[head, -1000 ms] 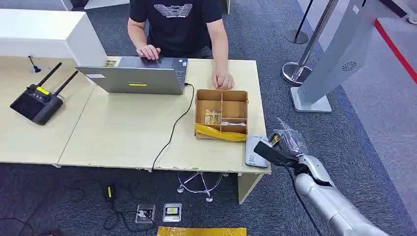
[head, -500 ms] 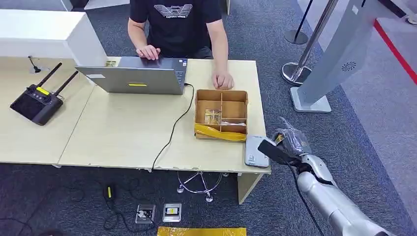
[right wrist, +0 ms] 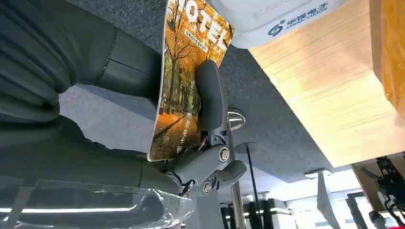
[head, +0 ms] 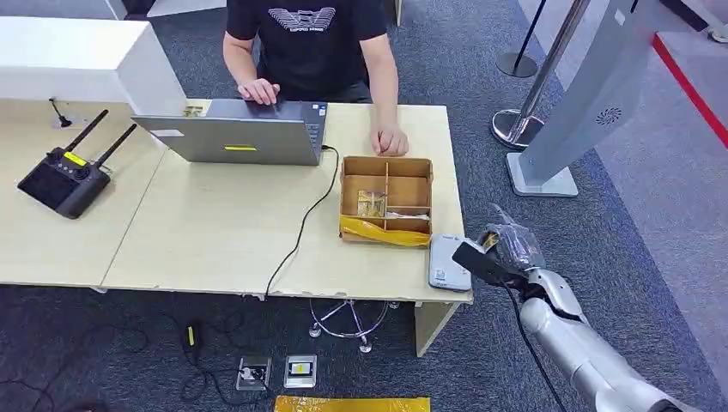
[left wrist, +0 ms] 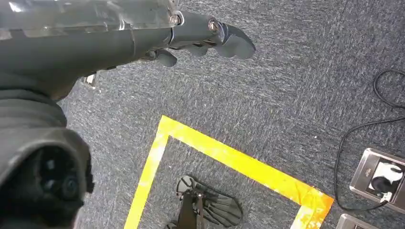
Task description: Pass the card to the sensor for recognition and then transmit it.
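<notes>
- Fingers [right wrist: 210, 95] of my right hand [head: 508, 249] pinch the card [right wrist: 188, 71] against the thumb, its autumn-tree print facing the wrist camera and its top edge right at the sensor [head: 450, 263].
- Compared with a second ago, that hand has drifted a little away from the counter [head: 223, 232] and up along its edge; the dark thumb side still overlaps the reader, at its outer edge.
- I judge the card is still being presented to the sensor, or the read is just ending; nothing in view tells me whether it registered, so handing it on remains to be done.
- My left hand [left wrist: 200, 40] hangs over the carpet, holding nothing, fingers loosely spread.
- The grey sensor lies flat at the counter's near right corner, just in front of the cardboard box [head: 386, 199] with its dividers and yellow tape.
- A person [head: 309, 43] sits at the far side, one hand on the laptop [head: 232, 133], the other resting on the counter just behind the box.
- The laptop's black cable [head: 300, 236] runs down over the near edge, well clear of my hand.
- A black remote controller [head: 64, 180] with two antennas lies far left.
- To my right stand a grey kiosk [head: 592, 94] and a stanchion post [head: 549, 69]; they could crowd a wide swing of the arm.
</notes>
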`<action>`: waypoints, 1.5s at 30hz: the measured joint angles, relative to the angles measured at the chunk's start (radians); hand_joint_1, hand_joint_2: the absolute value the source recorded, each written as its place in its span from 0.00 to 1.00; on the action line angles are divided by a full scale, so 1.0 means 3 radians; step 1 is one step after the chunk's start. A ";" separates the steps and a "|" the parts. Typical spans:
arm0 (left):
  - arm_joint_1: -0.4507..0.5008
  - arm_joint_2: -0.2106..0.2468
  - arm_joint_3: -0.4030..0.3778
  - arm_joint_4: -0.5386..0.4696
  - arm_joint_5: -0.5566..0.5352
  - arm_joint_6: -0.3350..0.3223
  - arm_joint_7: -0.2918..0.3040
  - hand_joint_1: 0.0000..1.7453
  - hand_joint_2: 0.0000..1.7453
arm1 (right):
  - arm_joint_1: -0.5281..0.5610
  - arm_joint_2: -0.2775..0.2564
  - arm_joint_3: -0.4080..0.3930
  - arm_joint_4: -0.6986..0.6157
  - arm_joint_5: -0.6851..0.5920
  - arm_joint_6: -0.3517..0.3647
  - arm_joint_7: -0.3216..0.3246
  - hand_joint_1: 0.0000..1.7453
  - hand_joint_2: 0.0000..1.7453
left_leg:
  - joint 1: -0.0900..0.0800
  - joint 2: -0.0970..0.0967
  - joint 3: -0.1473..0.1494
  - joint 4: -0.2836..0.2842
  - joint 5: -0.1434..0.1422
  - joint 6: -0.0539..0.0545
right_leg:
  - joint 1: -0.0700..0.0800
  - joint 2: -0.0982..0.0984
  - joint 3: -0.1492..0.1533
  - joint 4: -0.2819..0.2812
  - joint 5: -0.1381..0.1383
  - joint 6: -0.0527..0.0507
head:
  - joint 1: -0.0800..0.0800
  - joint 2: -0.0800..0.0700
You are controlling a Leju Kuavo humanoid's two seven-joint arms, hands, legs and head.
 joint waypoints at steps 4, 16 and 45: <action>0.0000 0.0000 0.0000 0.0000 -0.0003 -0.0014 0.0000 0.00 0.00 | -0.0021 0.0004 0.0000 0.0023 0.0000 -0.0016 0.0000 1.00 1.00 | 0.0000 0.0000 0.0000 0.0000 0.0000 0.0000 | 0.0000 0.0000 0.0000 0.0000 0.0000 0.0000 | 0.0000 0.0000; -0.0039 0.0009 -0.0013 0.0000 -0.0069 -0.0071 -0.0018 0.00 0.00 | -0.0499 -0.0165 -0.0108 -0.0032 -0.0038 0.0078 0.0083 1.00 1.00 | -0.0002 0.0004 -0.0003 0.0001 0.0002 0.0002 | -0.0002 0.0002 -0.0004 0.0000 0.0005 0.0000 | -0.0001 0.0000; -0.0232 -0.0011 -0.0110 0.0000 -0.0235 -0.0160 0.0024 0.00 0.00 | -0.0995 0.0197 -0.0224 -0.0227 0.0561 0.0074 0.0093 1.00 1.00 | 0.0002 0.0003 -0.0005 0.0000 0.0005 -0.0002 | 0.0002 0.0002 -0.0005 0.0005 0.0005 0.0000 | 0.0000 0.0000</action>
